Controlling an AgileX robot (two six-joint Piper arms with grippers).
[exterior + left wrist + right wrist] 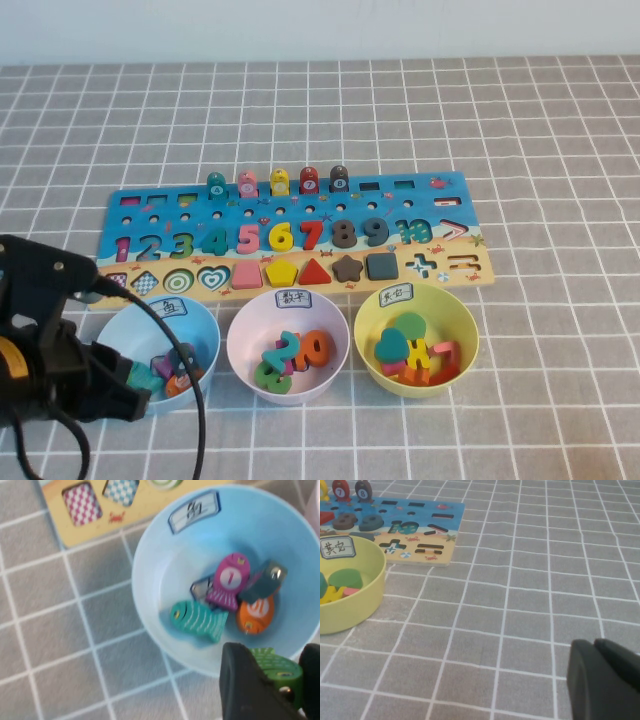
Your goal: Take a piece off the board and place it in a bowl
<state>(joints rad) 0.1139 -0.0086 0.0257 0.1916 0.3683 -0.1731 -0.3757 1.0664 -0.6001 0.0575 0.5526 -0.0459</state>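
piece: we see the green fish pinched in the left end effector, just over the near rim of the bowl.
bowl: we count teal, purple and orange fish already inside; it sits on the counter just in front of the board.
right end effector: low over bare counter, well apart from the board; we see its fingers together.

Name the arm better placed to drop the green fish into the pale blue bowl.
Left: its hand already grips the green fish at the pale blue bowl rim. The right hand sits empty, far off.
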